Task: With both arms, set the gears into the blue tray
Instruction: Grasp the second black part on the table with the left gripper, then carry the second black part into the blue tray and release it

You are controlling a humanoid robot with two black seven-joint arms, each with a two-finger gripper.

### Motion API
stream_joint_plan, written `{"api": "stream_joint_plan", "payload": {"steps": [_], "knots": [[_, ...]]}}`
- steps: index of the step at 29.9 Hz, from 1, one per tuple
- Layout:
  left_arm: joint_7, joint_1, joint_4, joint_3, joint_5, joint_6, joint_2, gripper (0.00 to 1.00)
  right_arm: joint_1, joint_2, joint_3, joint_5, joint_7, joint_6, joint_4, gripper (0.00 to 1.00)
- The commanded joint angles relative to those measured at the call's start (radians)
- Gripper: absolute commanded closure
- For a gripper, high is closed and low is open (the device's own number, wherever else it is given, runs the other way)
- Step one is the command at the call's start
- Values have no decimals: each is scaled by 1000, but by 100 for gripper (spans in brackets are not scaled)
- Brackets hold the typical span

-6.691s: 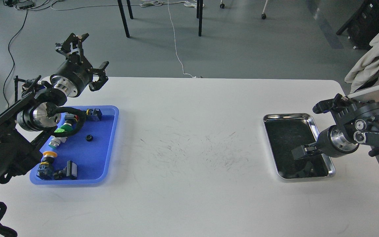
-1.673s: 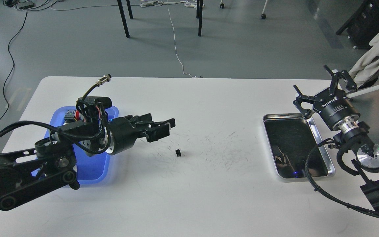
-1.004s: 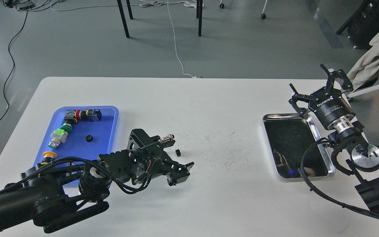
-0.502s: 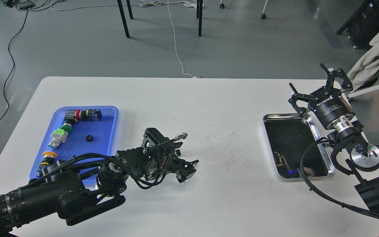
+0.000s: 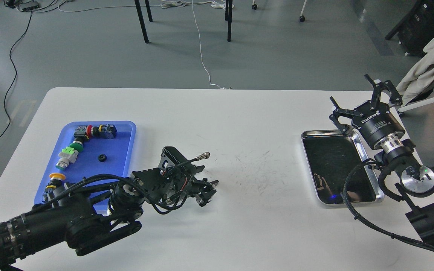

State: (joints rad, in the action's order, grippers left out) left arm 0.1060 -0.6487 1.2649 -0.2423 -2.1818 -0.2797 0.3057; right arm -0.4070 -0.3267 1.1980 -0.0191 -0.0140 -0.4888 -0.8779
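Note:
One gear (image 5: 102, 157), a tiny black toothed ring, lies inside the blue tray (image 5: 131, 130) at the left of the table. My left arm reaches low across the table right of that tray. Its gripper (image 5: 207, 191) is down at the table surface, dark and foreshortened, so I cannot tell how its jaws stand. No gear shows on the bare table near it; anything under the gripper is hidden. My right gripper (image 5: 360, 98) is raised beyond the far right corner of the steel tray, its fingers spread wide open and empty.
Several push-button switches (image 5: 70, 154) with red, green and yellow caps lie along the blue tray's left side. A shiny steel tray (image 5: 356, 136) with a dark inside sits at the right. Chair legs and cables are on the floor beyond the table.
My left arm swung from the blue tray down to the table middle, over the spot where a small black gear lay; that gear no longer shows. The gripper pulled slightly left. My right arm rose away from the steel tray.

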Motion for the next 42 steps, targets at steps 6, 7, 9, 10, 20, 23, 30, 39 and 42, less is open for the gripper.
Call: {"api": "stream_joint_plan", "payload": {"steps": [6,7,9,10,20,23,30,39,42], "knots": [[0,1,1,-2,0,0,4,49,-3,0,-3,1,0,0,-1,3],[0,0,1,-2,0,0,4,49,-4,0,-3,1,0,0,-3,3],[0,-2,5,-2,0,0,7,49,-4,2,-3,1,0,0,-3,3],[0,-2,8,-3,0,2,10,49,-4,2,-3,1,-1,0,-3,3],[0,-11,50,-5,0,-12,35,48,-7,0,-3,1,0,0,-3,3],[0,-9,50,-3,0,-15,36,48,-7,0,-3,1,0,0,-3,3],[0,-3,36,-3,0,-13,20,55,-7,2,-3,1,0,0,-3,3],[0,-5,27,-3,0,-13,21,84,-9,0,-3,1,0,0,-3,3],[0,-6,27,-3,0,-15,27,90,-9,2,-3,1,0,0,-3,3]]}}
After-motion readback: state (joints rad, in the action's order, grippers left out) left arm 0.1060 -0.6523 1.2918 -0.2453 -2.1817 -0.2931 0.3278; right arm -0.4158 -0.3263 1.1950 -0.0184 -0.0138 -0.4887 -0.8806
